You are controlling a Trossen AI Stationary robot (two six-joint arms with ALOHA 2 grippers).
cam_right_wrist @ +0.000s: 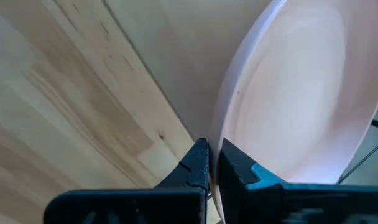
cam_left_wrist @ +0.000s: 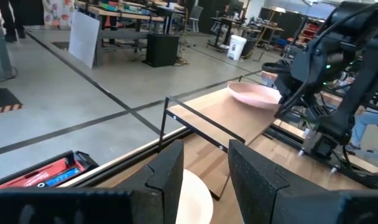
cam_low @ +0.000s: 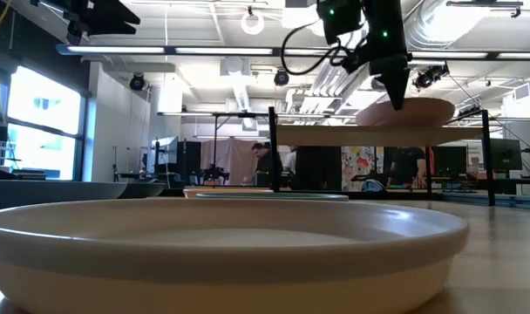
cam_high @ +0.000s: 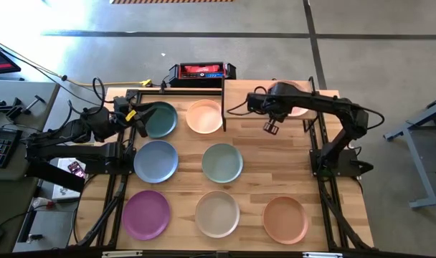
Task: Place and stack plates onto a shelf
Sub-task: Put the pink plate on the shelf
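Presently catalogued: one pink plate (cam_right_wrist: 301, 93), lying on the shelf (cam_left_wrist: 220, 115) at the surface's (cam_high: 254, 208) far right, its near rim pinched in the right claw (cam_right_wrist: 212, 163), which was clenched on it. Seven further plates lay flat on the surface, among them dark green (cam_high: 159, 119), peach (cam_high: 204, 116) and purple (cam_high: 145, 214). The left claw (cam_left_wrist: 204, 177) hovered near the dark green plate, fingers parted, holding nothing. Handling, by judgement: rigid, light, smooth-rimmed, likely to tip if gripped off-centre; take by the rim edge. Much of the pink plate sat hidden under the right arm from above; a ninth plate could not be found.
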